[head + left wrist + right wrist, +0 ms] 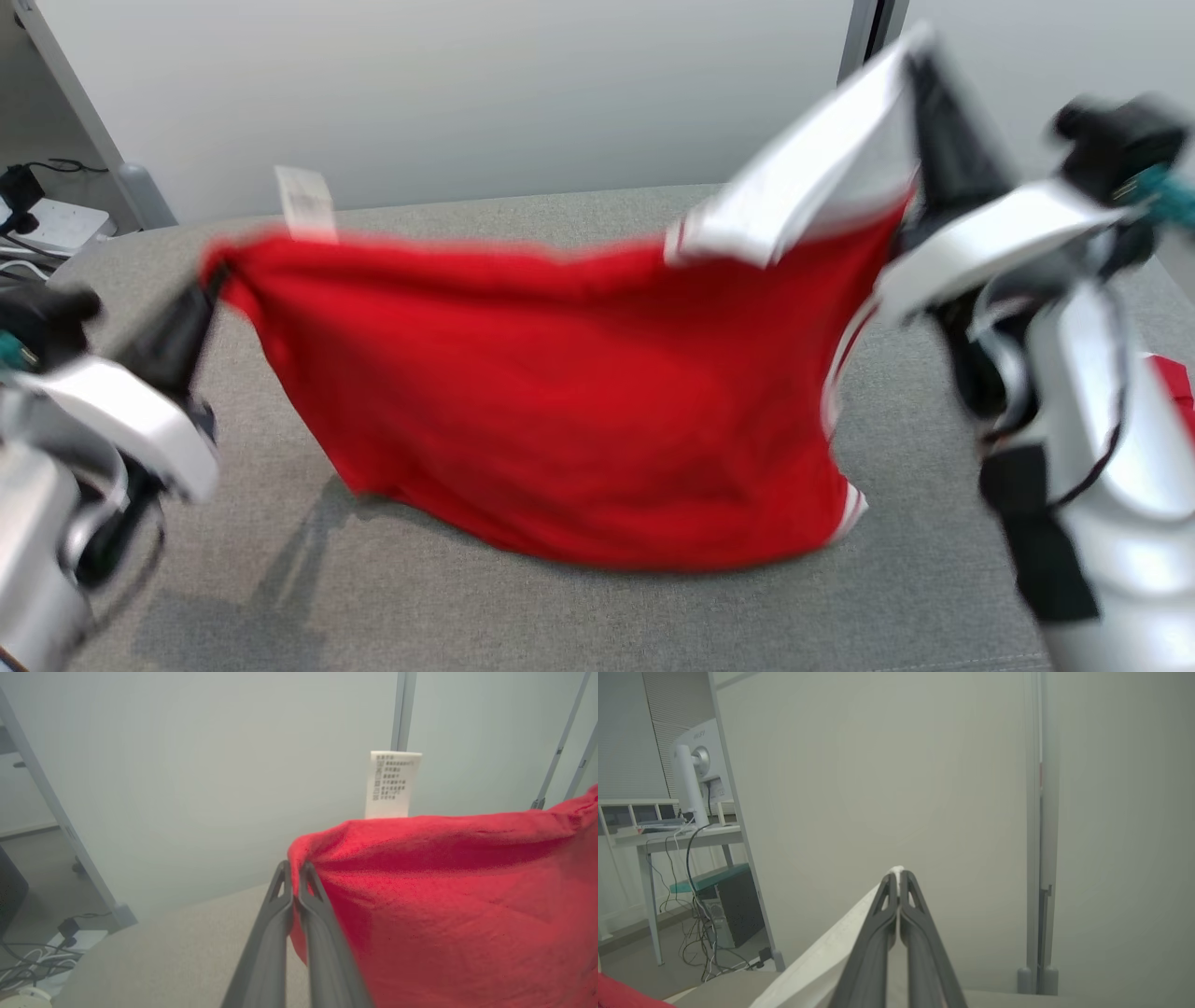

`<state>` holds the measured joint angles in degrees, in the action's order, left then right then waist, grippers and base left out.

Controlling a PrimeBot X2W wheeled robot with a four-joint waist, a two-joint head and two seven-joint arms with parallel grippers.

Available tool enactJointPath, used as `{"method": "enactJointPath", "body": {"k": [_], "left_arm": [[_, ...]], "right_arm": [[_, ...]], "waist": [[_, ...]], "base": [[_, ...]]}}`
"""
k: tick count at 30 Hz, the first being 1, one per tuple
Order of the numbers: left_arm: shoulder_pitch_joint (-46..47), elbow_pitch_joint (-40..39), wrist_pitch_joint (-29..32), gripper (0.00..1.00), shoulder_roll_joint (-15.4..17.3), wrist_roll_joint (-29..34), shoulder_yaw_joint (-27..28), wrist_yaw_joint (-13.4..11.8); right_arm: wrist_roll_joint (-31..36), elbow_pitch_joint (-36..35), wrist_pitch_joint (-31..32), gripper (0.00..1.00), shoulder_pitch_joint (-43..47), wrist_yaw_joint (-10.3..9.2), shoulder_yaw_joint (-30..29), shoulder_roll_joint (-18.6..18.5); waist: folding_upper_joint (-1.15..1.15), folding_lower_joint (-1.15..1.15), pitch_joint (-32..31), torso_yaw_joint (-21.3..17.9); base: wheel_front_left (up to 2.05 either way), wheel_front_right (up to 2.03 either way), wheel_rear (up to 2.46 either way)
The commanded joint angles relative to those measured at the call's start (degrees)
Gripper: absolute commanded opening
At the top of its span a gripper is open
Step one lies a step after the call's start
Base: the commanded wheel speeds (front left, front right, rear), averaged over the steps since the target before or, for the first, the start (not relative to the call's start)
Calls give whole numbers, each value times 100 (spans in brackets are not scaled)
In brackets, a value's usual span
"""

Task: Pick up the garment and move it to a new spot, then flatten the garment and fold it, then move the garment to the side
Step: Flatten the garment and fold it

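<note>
Grey fabric covers the desk (560, 616). The red garment (560, 401) hangs between both arms, with its lower edge on the surface. The left gripper (217, 275) is clamped on a red corner and the right gripper (920, 75) on the white trim (803, 187). The cloth looks soft, light and limp, so it is probably best held by corners or hems.

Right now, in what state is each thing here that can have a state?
garment: held up, stretched between both grippers, right end higher, not yet flat or folded.
label: standing up from the garment's top edge.
left gripper: shut on the garment's red corner.
right gripper: shut on the garment's white edge.
</note>
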<state>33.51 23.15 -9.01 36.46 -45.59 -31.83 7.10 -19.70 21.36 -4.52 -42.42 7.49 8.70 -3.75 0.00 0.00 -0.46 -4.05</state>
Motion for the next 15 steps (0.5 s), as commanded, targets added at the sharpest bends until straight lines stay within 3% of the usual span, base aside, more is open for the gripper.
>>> {"method": "enactJointPath", "body": {"k": [1,5,10,13,15], "left_arm": [[-45,-35,129,0,277,-182,95,38],[-752,-161,818,0,498,-1013,-490,38],[-1421,-916,1970,0,1294,-1956,-1435,38],[-1458,-1569,2591,0,1964,-2461,-1836,38],[-1353,-1998,3069,0,2393,-2760,-2086,38]], "right_arm": [[-141,-4,320,0,275,0,256,88],[-550,43,1611,0,1038,0,906,79],[-1133,-632,3904,0,1848,0,1735,-254],[-1407,-1331,5335,0,2229,0,1671,-403],[-1369,-1783,6157,0,2388,0,1356,-309]], "waist": [[0,0,26,13],[0,0,258,19],[0,0,744,36],[0,0,1118,48],[0,0,1396,59]], "base": [[0,0,0],[0,0,0],[0,0,0],[0,0,0],[0,0,0]]}}
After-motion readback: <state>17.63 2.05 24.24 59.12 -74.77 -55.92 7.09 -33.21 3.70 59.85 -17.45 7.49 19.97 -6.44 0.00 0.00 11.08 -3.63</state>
